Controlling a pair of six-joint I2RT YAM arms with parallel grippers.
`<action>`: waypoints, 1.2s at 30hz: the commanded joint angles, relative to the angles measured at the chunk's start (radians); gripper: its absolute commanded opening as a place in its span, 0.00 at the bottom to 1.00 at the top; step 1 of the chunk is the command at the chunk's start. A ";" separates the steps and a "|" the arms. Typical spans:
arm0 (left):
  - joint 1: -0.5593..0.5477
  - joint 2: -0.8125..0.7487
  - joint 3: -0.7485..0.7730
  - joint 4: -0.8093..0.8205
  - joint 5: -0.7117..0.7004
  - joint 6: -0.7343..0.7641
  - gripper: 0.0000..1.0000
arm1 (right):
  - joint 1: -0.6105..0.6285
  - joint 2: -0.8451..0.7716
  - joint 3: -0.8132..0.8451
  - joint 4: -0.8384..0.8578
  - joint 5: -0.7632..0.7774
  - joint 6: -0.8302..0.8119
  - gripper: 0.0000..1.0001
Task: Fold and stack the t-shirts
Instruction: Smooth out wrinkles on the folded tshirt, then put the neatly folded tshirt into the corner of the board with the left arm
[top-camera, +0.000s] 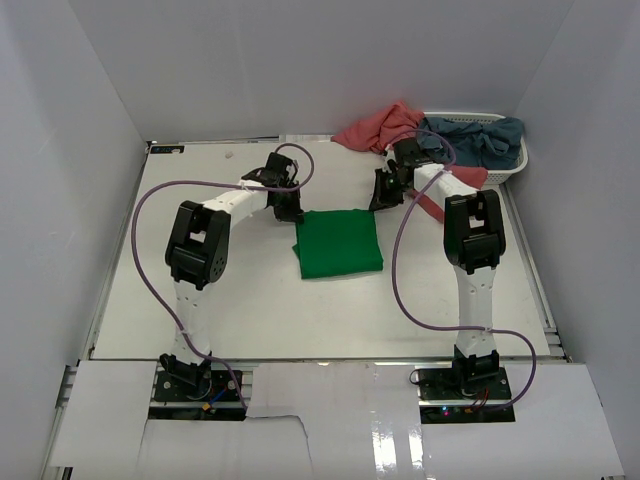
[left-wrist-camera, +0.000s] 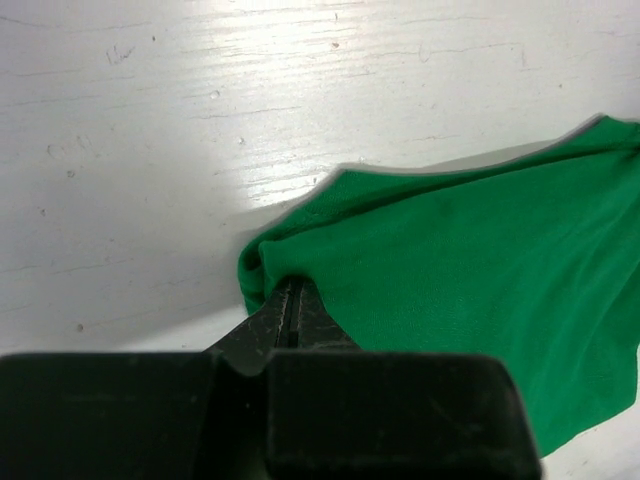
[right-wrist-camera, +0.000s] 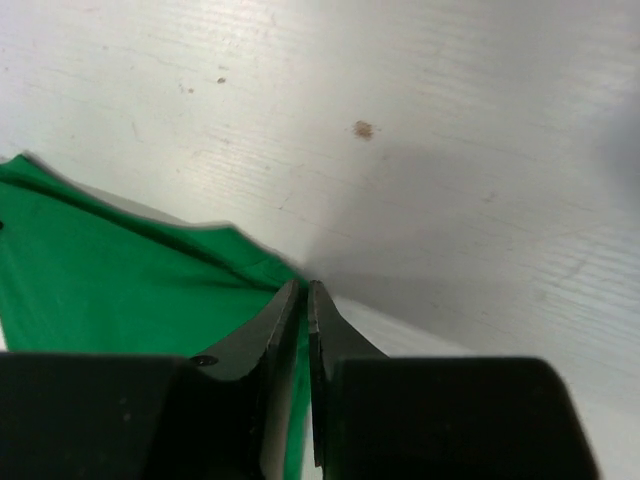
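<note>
One bright green cloth t-shirt (top-camera: 340, 243): lying folded flat on the white table (top-camera: 230, 300).
Left gripper (left-wrist-camera: 290, 285): clenching the green shirt's far-left corner, cloth bunching at its tips.
Right gripper (right-wrist-camera: 305, 287): sitting at the green shirt's far-right corner, fingers nearly together; whether it is grasping cloth is unclear.
Salmon-pink cloth t-shirt (top-camera: 375, 130): lying crumpled beyond the green shirt.
Dusty grey-blue cloth t-shirt (top-camera: 480, 135): draping over the white slatted plastic basket (top-camera: 520, 160), beyond and right of the green shirt.

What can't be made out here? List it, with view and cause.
Right wrist: whether the right gripper pinches the green t-shirt; its fingers cover the corner.
Top: what lies in the basket, under the grey-blue t-shirt.
Left wrist: the green t-shirt's far side, cut off by the frame edge.
</note>
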 joint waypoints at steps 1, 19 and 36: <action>0.010 0.011 0.040 -0.046 -0.063 0.024 0.00 | -0.015 -0.016 0.073 -0.035 0.091 -0.045 0.14; 0.016 -0.147 0.108 -0.284 -0.132 0.018 0.74 | -0.013 -0.218 0.026 0.001 0.008 -0.050 0.45; 0.030 -0.179 -0.170 -0.061 0.089 -0.075 0.72 | -0.013 -0.359 -0.158 0.023 -0.027 -0.067 0.45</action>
